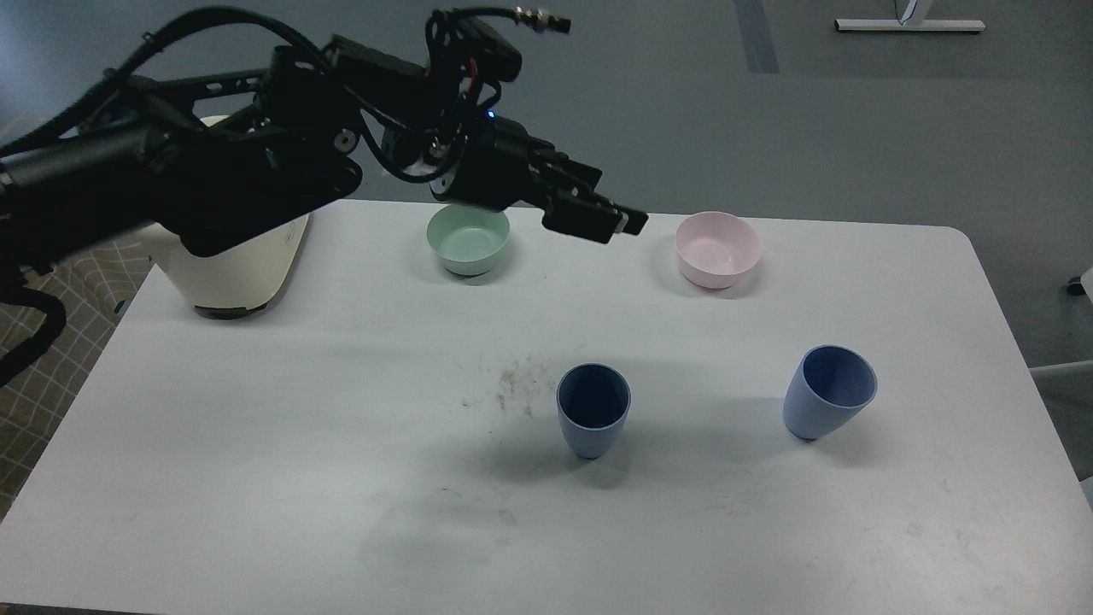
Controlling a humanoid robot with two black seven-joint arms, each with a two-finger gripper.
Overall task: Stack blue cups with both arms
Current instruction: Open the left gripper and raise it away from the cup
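Two blue cups stand upright and apart on the white table. One cup is near the middle, and the other cup is to its right. My left arm comes in from the upper left. Its gripper is raised well above the table, up and behind the middle cup, between the mint-green bowl and the pink bowl. Its fingers look slightly parted and hold nothing. My right arm and gripper are out of view.
A mint-green bowl and a pink bowl sit along the table's far edge. A cream toaster stands at the far left, partly hidden by my arm. A checked cloth hangs off the left edge. Dark smudges lie left of the middle cup.
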